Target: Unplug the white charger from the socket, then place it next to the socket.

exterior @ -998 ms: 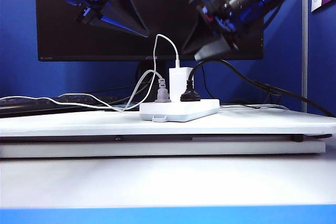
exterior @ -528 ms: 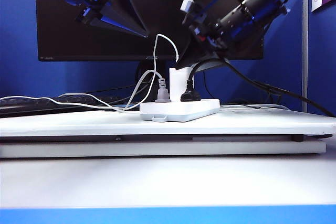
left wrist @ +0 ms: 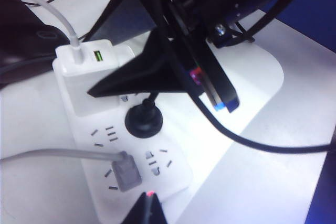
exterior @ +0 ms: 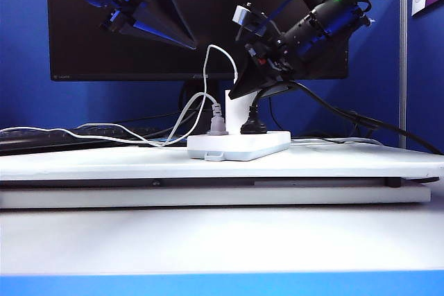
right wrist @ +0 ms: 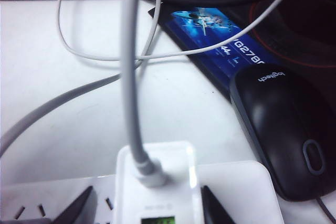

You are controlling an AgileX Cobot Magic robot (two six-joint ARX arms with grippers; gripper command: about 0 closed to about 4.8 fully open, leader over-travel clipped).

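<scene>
The white charger (exterior: 234, 113) stands plugged into the socket (exterior: 239, 145), a flat white strip on the raised white board; its thin white cable (exterior: 220, 53) loops up from the top. My right gripper (exterior: 243, 92) has come down over the charger's top and is open. In the right wrist view its fingertips (right wrist: 76, 211) straddle the charger (right wrist: 157, 182), with a gap on the left side only. My left gripper (exterior: 187, 41) hangs high at the left, shut and empty. In the left wrist view (left wrist: 148, 209) it is above the strip's near end (left wrist: 157, 182).
A black plug (exterior: 252, 127) with a thick cord and a small grey plug (exterior: 216, 124) sit in the strip beside the charger. Behind are a monitor (exterior: 111, 46), a keyboard (exterior: 41, 141), a black mouse (right wrist: 286, 129) and a blue card (right wrist: 215, 30).
My right gripper has dropped down and to the left, from above the black cord onto the charger's top. The left arm has stayed still.
</scene>
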